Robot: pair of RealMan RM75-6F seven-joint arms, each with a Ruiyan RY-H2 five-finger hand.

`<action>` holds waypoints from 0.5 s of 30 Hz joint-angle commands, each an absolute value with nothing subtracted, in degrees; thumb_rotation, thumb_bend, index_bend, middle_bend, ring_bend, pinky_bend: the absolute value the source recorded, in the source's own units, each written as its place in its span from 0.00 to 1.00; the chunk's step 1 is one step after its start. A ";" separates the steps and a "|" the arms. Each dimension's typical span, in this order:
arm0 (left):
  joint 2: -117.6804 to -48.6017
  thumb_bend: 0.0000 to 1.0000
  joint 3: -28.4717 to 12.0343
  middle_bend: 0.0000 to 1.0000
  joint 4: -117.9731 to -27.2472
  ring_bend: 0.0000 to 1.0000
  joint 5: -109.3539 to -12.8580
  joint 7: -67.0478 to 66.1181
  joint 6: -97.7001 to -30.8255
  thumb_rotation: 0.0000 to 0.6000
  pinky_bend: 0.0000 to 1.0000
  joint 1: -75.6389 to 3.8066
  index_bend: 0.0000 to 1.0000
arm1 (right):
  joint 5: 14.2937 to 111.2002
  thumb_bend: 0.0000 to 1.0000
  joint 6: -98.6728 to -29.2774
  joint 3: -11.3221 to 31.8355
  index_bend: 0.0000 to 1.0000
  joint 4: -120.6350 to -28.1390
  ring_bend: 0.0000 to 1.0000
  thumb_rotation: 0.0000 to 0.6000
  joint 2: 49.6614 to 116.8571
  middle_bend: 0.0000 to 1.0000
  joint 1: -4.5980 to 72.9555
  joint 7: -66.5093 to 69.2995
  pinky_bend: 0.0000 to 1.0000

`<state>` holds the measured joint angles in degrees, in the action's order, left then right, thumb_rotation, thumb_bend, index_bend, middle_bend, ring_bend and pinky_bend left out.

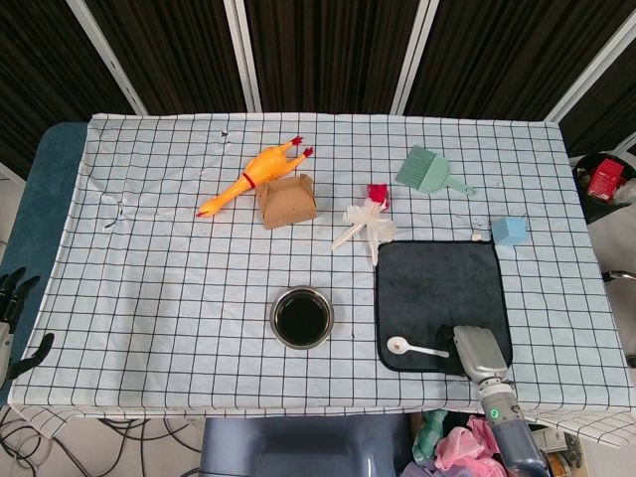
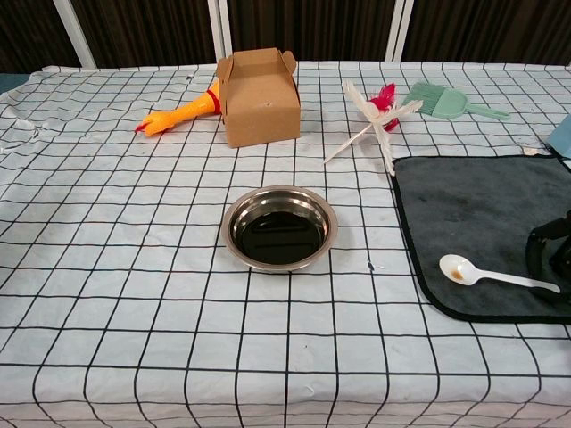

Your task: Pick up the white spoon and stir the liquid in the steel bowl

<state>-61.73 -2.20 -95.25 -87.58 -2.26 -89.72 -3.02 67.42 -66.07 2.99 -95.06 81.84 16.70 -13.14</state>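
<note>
The white spoon [image 1: 415,348] [image 2: 486,276] lies on the dark mat [image 1: 437,283] [image 2: 482,209] near its front edge, bowl end to the left with a brown stain in it. My right hand [image 1: 479,353] [image 2: 546,254] is at the tip of the spoon's handle; its fingers are hidden under its back, so a grip cannot be made out. The steel bowl [image 1: 301,317] [image 2: 278,227], holding dark liquid, stands left of the mat. My left hand [image 1: 12,313] hangs beyond the table's left edge, fingers apart and holding nothing.
A brown cardboard box [image 2: 259,96], an orange rubber chicken [image 2: 178,114], a white and red feather toy [image 2: 376,116] and a green brush [image 2: 442,100] lie at the back. A blue block [image 1: 510,231] sits beyond the mat's far right corner.
</note>
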 commanded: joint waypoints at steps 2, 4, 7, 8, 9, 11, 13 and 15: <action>-61.65 0.32 -2.28 0.01 -95.24 0.00 -87.56 -2.10 -89.89 1.00 0.00 -2.92 0.10 | 68.33 0.42 -66.35 3.22 0.61 -95.58 1.00 1.00 80.64 0.85 16.83 -12.87 1.00; -61.60 0.32 -2.33 0.01 -95.21 0.00 -87.53 -2.02 -89.99 1.00 0.00 -2.86 0.10 | 68.91 0.43 -66.53 3.47 0.61 -96.01 1.00 1.00 79.79 0.85 16.98 -12.71 1.00; -61.55 0.32 -2.43 0.01 -95.09 0.00 -87.59 -1.76 -90.20 1.00 0.00 -2.79 0.10 | 70.23 0.44 -66.74 4.22 0.61 -97.04 1.00 1.00 77.56 0.85 17.62 -12.78 1.00; -61.54 0.32 -2.45 0.01 -95.02 0.00 -87.69 -1.65 -90.32 1.00 0.00 -2.77 0.10 | 70.83 0.44 -66.77 4.51 0.61 -97.43 1.00 1.00 76.67 0.85 17.96 -13.01 1.00; -61.54 0.32 -2.50 0.01 -94.93 0.00 -87.83 -1.53 -90.50 1.00 0.00 -2.75 0.10 | 71.61 0.44 -66.74 4.78 0.61 -97.75 1.00 1.00 75.62 0.85 18.44 -13.60 1.00; -61.60 0.32 -2.57 0.01 -94.73 0.00 -88.04 -1.33 -90.81 1.00 0.00 -2.70 0.10 | 72.91 0.44 -66.70 5.24 0.62 -98.28 1.00 1.00 73.78 0.85 19.33 -15.17 1.00; -61.70 0.32 -2.62 0.01 -94.52 0.00 -88.23 -1.07 -91.12 1.00 0.00 -2.61 0.10 | 74.57 0.45 -66.95 6.45 0.62 -98.86 1.00 1.00 71.26 0.85 20.87 -18.23 1.00; -61.72 0.32 -2.66 0.01 -94.46 0.00 -88.28 -0.86 -91.20 1.00 0.00 -2.59 0.10 | 74.88 0.45 -66.65 7.86 0.62 -99.78 1.00 1.00 69.27 0.85 22.34 -20.61 1.00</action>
<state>-61.71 -2.65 -94.47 -88.27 -0.88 -91.18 -2.60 73.75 -66.78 6.32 -98.64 71.58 20.59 -18.14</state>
